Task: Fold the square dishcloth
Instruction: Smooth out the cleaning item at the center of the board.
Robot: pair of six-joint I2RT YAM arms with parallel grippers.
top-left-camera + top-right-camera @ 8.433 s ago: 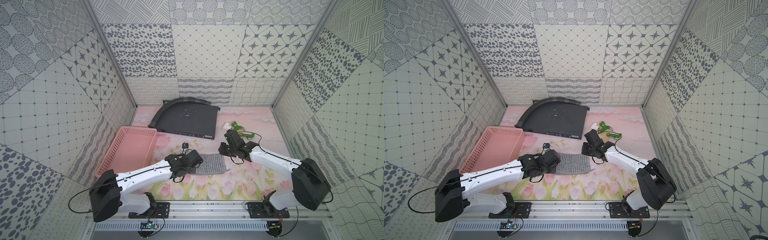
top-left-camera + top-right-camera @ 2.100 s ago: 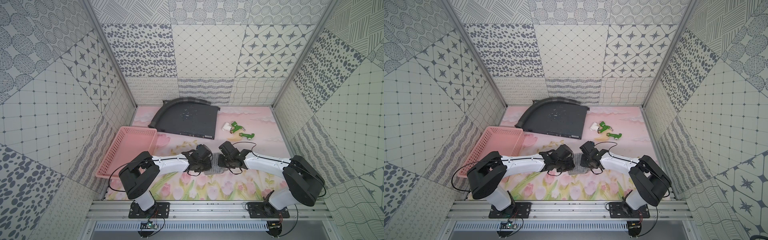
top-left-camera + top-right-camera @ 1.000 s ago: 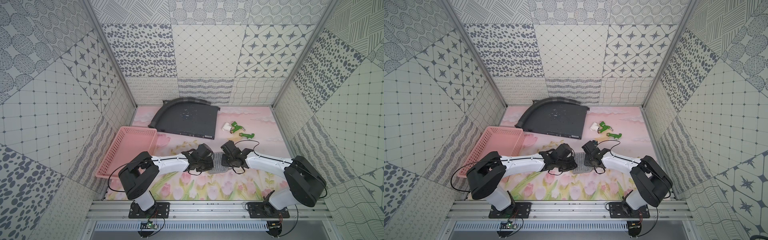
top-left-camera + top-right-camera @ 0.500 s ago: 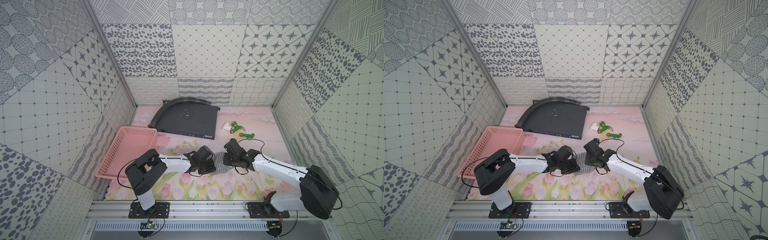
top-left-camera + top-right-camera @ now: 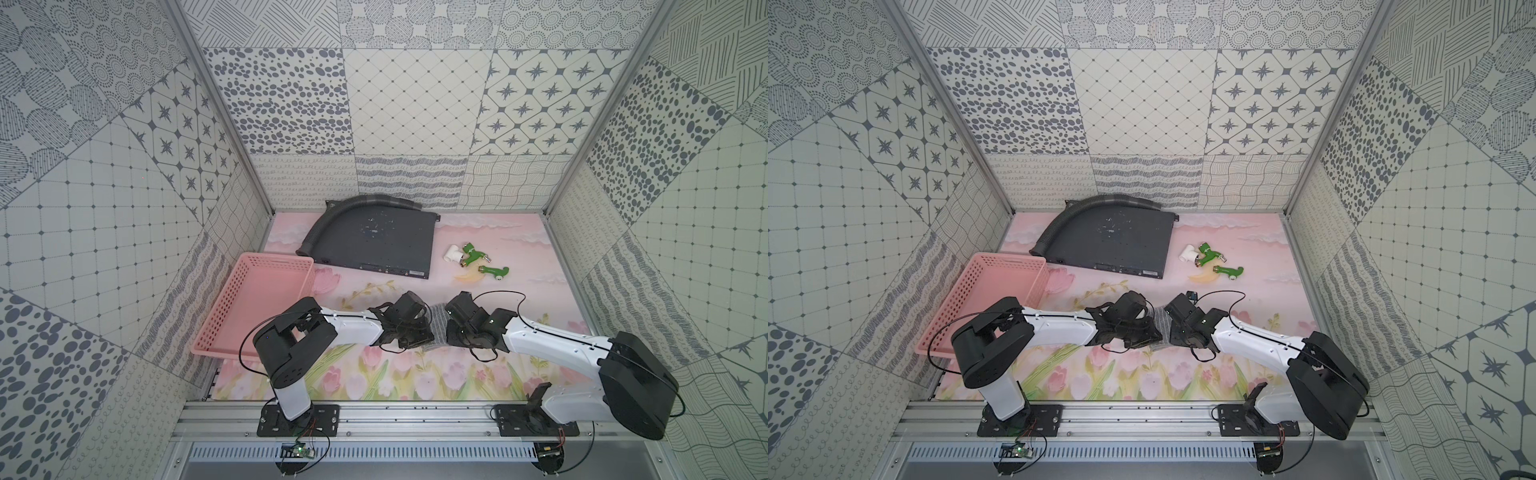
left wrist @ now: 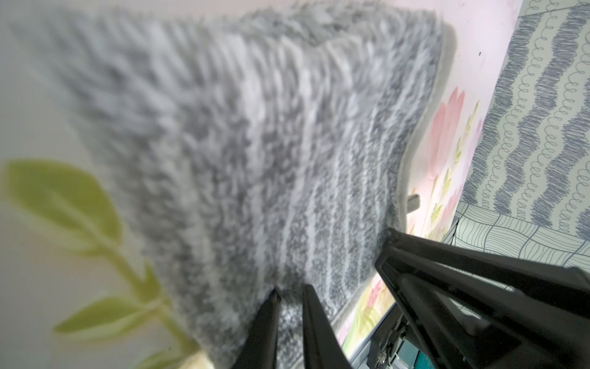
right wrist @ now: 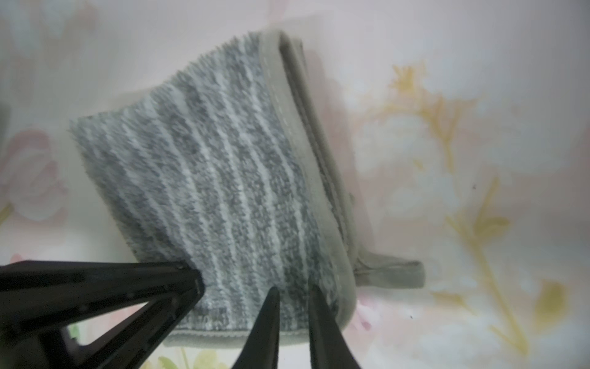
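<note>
You look most of the way through. The cloth (image 5: 438,328) lies flat on the counter (image 5: 415,386), about midway left to right and closer to the near edge than to the far wall. In both top views only a narrow grey strip of it shows between the two arm heads. From the right wrist it reads as already doubled. Two hemmed borders run stacked along one side, close to flush with a slight offset, and the loop (image 7: 392,271) pokes out flat at one corner. The opposite side is a soft, fluffy fold line.

Your left tool (image 6: 292,290) has its fingers (image 6: 268,329) drawn nearly together, tips down at the cloth close to one border. Your right tool (image 7: 293,289) stands the same way, tips over the corner by the loop. A slim gap shows in each, and I cannot tell whether either is nipping cloth or only resting on it.

What is left, by my reading, is to let go cleanly, check that the hems match, and decide whether a second fold is wanted.

Room is tight only between the arms, which nearly meet across the cloth, so back out one at a time. The basket (image 5: 266,299) sits left, and the box (image 5: 374,245) and hose (image 5: 320,226) sit far. The fittings (image 5: 470,251) are far right, and all of these are well apart from the cloth. Near and right of it the counter is open.
</note>
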